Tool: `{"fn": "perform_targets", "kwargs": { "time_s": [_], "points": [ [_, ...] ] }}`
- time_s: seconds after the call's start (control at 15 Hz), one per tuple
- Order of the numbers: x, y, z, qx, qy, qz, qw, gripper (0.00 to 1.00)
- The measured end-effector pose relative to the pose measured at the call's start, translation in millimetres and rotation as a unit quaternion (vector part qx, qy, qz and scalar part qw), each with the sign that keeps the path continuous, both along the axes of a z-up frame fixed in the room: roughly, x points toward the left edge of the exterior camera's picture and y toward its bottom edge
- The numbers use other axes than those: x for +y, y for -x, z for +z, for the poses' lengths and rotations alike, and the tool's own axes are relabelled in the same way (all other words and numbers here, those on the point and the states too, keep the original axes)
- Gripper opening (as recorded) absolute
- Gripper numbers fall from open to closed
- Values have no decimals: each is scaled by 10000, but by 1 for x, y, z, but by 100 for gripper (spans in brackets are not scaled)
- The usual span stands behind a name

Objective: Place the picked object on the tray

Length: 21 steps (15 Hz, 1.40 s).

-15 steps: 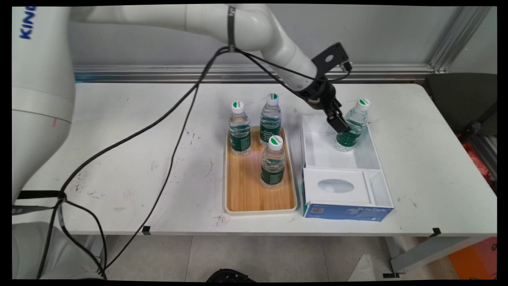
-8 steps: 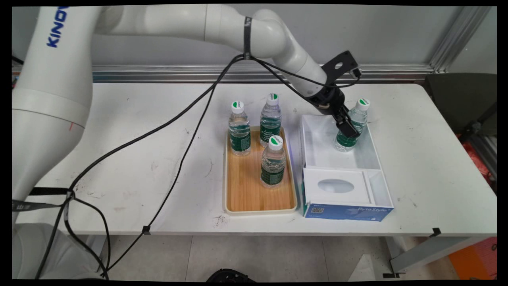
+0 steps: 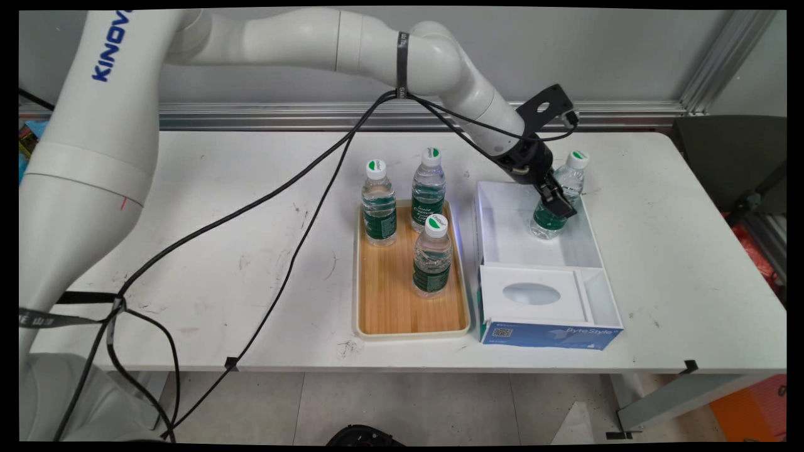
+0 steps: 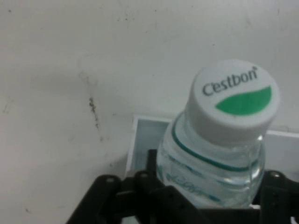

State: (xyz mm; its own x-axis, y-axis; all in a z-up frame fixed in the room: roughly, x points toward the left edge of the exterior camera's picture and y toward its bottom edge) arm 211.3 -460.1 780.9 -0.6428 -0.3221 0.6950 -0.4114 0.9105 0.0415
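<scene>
White arm (image 3: 352, 44) from upper left, elbow bent, jaws angled down-right closed on a bottle.

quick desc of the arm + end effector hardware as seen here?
White arm of rounded tubular links, blue KINOVA lettering on the big link at left. Black cables hang from it, strapped by a black band. Black end effector with a linkage and two fingers; a flat black bracket with a round hole sits at the wrist.

Three bottles (image 3: 431, 254) on tray (image 3: 383, 314), box (image 3: 502, 238) right, fourth bottle (image 3: 561, 191) seemingly inside
</scene>
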Motion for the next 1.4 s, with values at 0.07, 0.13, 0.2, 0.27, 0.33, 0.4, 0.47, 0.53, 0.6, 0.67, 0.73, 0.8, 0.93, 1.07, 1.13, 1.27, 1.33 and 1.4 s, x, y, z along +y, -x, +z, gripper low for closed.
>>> {"fn": "perform_targets", "kwargs": {
  "time_s": [0.07, 0.13, 0.2, 0.27, 0.33, 0.4, 0.47, 0.53, 0.6, 0.67, 0.73, 0.8, 0.93, 1.07, 1.13, 1.27, 1.33, 1.4],
  "points": [
    [-1, 0, 0, 8, -4, -1, 10000, 0],
    [-1, 0, 1, 10, -8, -5, 10000, 0],
    [-1, 0, 1, 14, -10, -8, 10000, 0],
    [-1, -1, 3, 17, -13, -9, 10000, 0],
    [-1, -1, 5, 20, -12, -14, 10000, 0],
    [-1, -3, 8, 26, -5, -16, 10000, 0],
    [0, -4, 10, 31, 1, -14, 10000, 0],
    [1, -6, 16, 41, 17, -18, 10000, 0],
    [2, -7, 21, 54, 36, -21, 10000, 0],
    [4, -9, 29, 68, 64, -25, 10000, 0],
    [5, -10, 34, 76, 85, -26, 9999, 0],
    [7, -13, 42, 86, 119, -23, 9999, 0],
    [12, -18, 61, 102, 208, -32, 9997, 0],
    [18, -24, 79, 100, 293, -58, 9995, 0],
    [22, -27, 87, 97, 333, -69, 9994, 0],
    [29, -33, 104, 92, 411, -107, 9991, 0],
    [34, -36, 112, 86, 449, -125, 9989, 0],
    [40, -40, 121, 74, 494, -151, 9986, 0]
  ]
}}
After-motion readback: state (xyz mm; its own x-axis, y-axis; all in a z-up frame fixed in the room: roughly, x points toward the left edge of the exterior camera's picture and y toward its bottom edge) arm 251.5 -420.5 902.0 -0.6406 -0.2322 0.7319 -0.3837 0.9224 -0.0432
